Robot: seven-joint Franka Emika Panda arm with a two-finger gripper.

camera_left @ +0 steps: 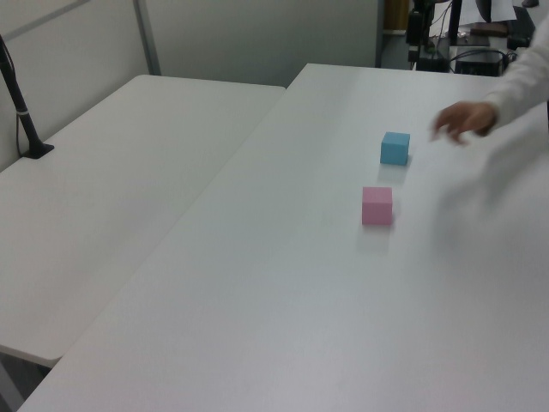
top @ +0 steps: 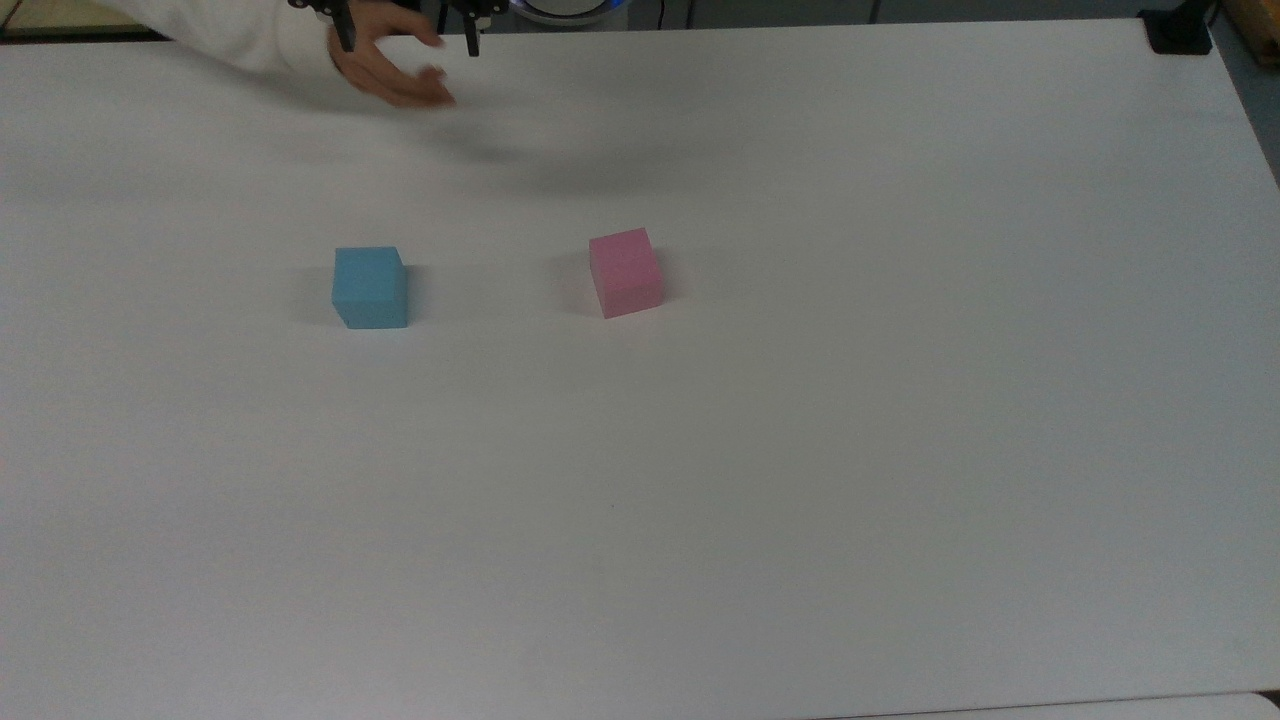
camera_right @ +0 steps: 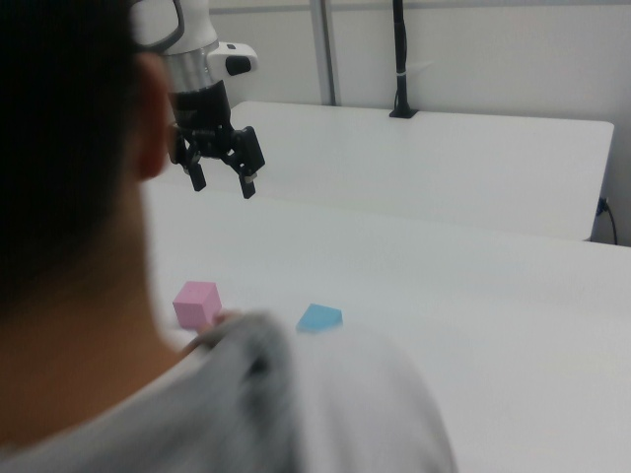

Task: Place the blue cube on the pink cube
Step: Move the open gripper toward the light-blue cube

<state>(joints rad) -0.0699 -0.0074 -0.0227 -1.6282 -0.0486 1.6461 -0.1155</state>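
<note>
The blue cube (top: 370, 288) rests on the white table (top: 800, 450), to the top view's left of the pink cube (top: 625, 271), with a clear gap between them. In the left view the blue cube (camera_left: 395, 148) lies just beyond the pink cube (camera_left: 377, 206). In the right view the pink cube (camera_right: 196, 304) and part of the blue cube (camera_right: 320, 317) show past a person's shoulder. My gripper (top: 405, 40) hangs open and empty above the table's far edge, well away from both cubes; the right view shows the gripper (camera_right: 223, 181) high over the table.
A person's hand (top: 395, 70) in a white sleeve reaches over the table near the gripper and appears as a hand (camera_left: 463, 120) close to the blue cube in the left view. A second white table (camera_left: 111, 189) adjoins. A black post (top: 1180, 30) stands at the corner.
</note>
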